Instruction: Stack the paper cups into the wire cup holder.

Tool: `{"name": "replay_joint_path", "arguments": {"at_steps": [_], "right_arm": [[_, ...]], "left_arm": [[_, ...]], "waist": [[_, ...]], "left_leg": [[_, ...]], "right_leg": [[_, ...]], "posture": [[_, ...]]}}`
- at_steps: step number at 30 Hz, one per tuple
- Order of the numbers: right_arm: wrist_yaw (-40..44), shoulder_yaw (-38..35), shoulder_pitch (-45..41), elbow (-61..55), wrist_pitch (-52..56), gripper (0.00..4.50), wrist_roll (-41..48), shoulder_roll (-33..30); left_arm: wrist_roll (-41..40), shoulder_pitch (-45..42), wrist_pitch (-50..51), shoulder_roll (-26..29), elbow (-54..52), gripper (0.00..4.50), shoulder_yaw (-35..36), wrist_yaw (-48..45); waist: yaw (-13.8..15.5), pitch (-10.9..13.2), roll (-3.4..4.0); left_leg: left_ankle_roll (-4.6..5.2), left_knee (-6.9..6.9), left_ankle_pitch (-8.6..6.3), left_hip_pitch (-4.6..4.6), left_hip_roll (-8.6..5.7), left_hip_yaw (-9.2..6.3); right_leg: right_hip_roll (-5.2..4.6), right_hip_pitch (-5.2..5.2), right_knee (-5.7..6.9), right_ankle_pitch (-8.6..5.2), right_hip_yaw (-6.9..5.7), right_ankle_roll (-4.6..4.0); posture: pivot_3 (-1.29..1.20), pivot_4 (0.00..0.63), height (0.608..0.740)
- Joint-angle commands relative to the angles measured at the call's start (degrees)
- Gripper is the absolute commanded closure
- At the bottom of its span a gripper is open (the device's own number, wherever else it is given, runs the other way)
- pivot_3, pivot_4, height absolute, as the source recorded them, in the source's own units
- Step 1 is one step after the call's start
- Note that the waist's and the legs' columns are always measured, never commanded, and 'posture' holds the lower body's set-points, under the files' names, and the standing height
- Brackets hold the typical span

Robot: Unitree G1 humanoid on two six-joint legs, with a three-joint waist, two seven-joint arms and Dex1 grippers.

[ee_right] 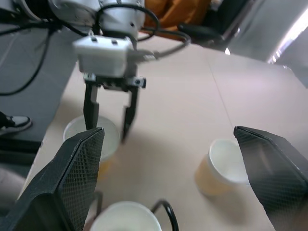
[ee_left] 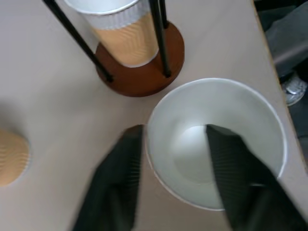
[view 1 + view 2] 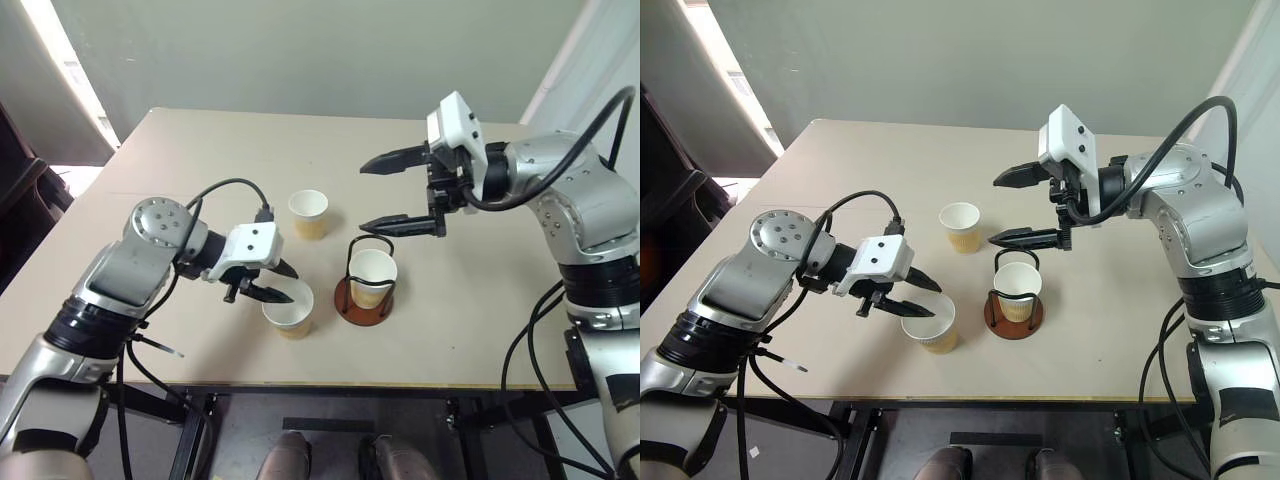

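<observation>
1. Now the left gripper [image 3: 272,284] straddles the rim of a paper cup [image 3: 290,310] near the front edge of the tabletop [image 3: 180,160], one finger [image 2: 231,173] inside, the other outside; whether they pinch the wall, I cannot tell.
2. Just beside it, the wire cup holder [image 3: 363,300] holds a second cup [image 3: 372,276].
3. A third cup [image 3: 309,213] stands farther back.
4. Above the holder, the right gripper [image 3: 398,192] hangs wide open, empty.

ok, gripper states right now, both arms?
Left gripper: fingers straddling the near paper cup's rim, not clearly clamped.
Right gripper: open, empty, above the wire cup holder.
</observation>
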Motion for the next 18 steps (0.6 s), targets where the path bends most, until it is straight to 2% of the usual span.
{"name": "replay_joint_path", "arguments": {"at_steps": [1, 3, 14, 18], "right_arm": [[1.87, -1.77, -0.27, -0.76, -1.11, 0.0, 0.5, -1.23], [2.58, -1.73, -0.14, -0.57, -1.66, 0.0, 0.15, -1.73], [4.84, -3.18, 0.76, -0.94, -1.62, 0.0, 0.51, -5.52], [5.2, -3.49, 1.88, -1.89, -1.13, 0.0, 0.82, -6.9]], "left_arm": [[-1.17, -1.0, 0.45, 0.13, -1.68, 3.81, 1.92, -0.93], [-1.92, -1.04, 0.77, -0.07, -1.69, 4.47, 2.54, -1.23], [-4.7, -4.46, 1.38, -1.15, 1.56, 4.47, 5.02, -2.7], [-3.43, -5.32, 0.32, -0.67, 2.76, 4.47, 5.56, -1.95]], "waist": [[0.0, 0.0, 0.0], [-0.01, 0.0, 0.0], [0.01, 0.0, 0.0], [0.0, 0.0, 0.0]], "left_leg": [[0.0, 0.0, 0.0, 0.0, 0.0, 0.0], [0.0, 0.01, 0.0, 0.01, 0.0, 0.0], [0.01, 0.03, 0.01, 0.01, 0.0, 0.01], [0.02, 0.04, 0.02, 0.02, 0.0, 0.01]], "right_leg": [[0.0, 0.0, 0.0, 0.0, 0.0, 0.01], [0.0, 0.01, 0.01, 0.0, 0.0, 0.01], [0.0, 0.04, -0.01, 0.01, 0.0, 0.06], [0.0, 0.05, 0.0, 0.03, 0.0, 0.09]], "posture": [[0.0, 0.15, 0.74], [0.0, 0.15, 0.74], [0.0, 0.15, 0.74], [0.0, 0.15, 0.74]]}}
